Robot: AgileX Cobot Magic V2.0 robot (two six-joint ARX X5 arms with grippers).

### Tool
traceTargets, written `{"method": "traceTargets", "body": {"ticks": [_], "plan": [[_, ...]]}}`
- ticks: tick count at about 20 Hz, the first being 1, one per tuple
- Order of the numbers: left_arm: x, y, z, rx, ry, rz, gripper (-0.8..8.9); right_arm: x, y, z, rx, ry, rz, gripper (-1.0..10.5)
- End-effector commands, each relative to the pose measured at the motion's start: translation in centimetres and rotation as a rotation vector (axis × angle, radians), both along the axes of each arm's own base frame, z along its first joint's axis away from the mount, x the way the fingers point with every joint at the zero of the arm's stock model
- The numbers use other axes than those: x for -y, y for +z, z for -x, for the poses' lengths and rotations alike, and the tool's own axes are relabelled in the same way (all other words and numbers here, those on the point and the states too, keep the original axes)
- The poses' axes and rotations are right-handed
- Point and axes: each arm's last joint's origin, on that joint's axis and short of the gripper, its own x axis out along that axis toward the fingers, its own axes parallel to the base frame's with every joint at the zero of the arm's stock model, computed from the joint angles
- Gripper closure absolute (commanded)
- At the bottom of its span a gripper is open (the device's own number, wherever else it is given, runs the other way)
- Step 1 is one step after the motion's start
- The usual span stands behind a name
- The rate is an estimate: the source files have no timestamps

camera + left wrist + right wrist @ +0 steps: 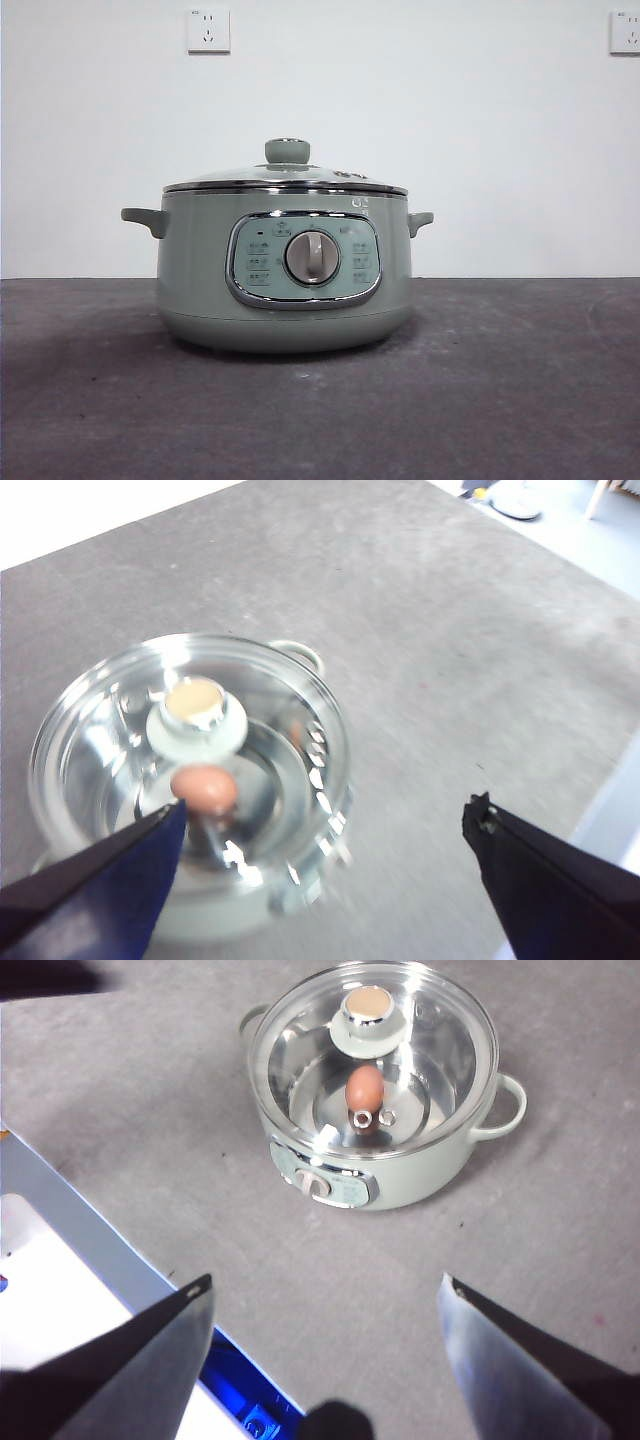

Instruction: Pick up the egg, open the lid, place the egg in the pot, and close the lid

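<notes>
My left gripper [325, 825] hangs above the table with its two dark jaws spread wide apart and nothing between them. My right gripper [325, 1295] is likewise released and empty, its jaws splayed.

From the left wrist camera, the pot [190, 790] sits close below, off toward one jaw's side rather than centred between the jaws. From the right wrist camera, the same pot [375, 1090] lies farther out ahead, with bare grey table [300, 1250] between it and the jaws. I judge the left arm the nearer of the two.

The glass lid [375, 1055] sits flat on the pot, its steel rim seated all around and its sage-green knob [369, 1012] pointing up. Through the glass I see the reddish-brown egg [365, 1088] resting on the shiny floor of the pot, just beside the knob in this view. Its long axis appears to run roughly from the control panel side toward the far wall. In the left wrist view the egg [204, 789] shows blurred under the lid [190, 765].

In the front view neither arm appears; the pot [285, 260] stands alone, lid [287, 178] closed.

Counted: one pot, one lid, one egg, two grippers. The task looks finished to me, so the only coming move would be clearing the arms.
</notes>
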Motion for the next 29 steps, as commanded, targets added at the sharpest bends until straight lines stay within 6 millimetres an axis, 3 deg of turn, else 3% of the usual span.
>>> {"method": "traceTargets", "body": {"ticks": [1, 2, 3, 23, 27, 29], "plan": [[-0.8, 0.2, 1.5, -0.009, -0.009, -0.006, 5.95, -0.1, -0.2, -0.2, -0.037, -0.016, -0.001, 7.7], [-1.1, 0.3, 2.1, -0.015, -0.020, -0.002, 7.64, -0.2, -0.3, -0.3, -0.040, -0.016, 0.001, 9.1], [-1.3, 0.4, 2.5, -0.020, -0.027, 0.001, 8.21, -0.2, -0.3, -0.3, -0.041, -0.016, 0.002, 9.6], [-1.5, 0.4, 3.0, -0.012, -0.029, -0.027, 8.17, -0.2, -0.2, -0.2, -0.059, -0.051, -0.021, 9.5], [-3.9, 2.0, 2.6, 0.246, 0.129, 0.000, 8.17, -0.2, -0.2, -0.2, -0.059, -0.050, -0.021, 9.5], [-5.5, 1.5, 3.3, 0.412, 0.218, 0.065, 8.17, -0.2, -0.2, -0.2, -0.059, -0.051, -0.021, 9.5]]}}
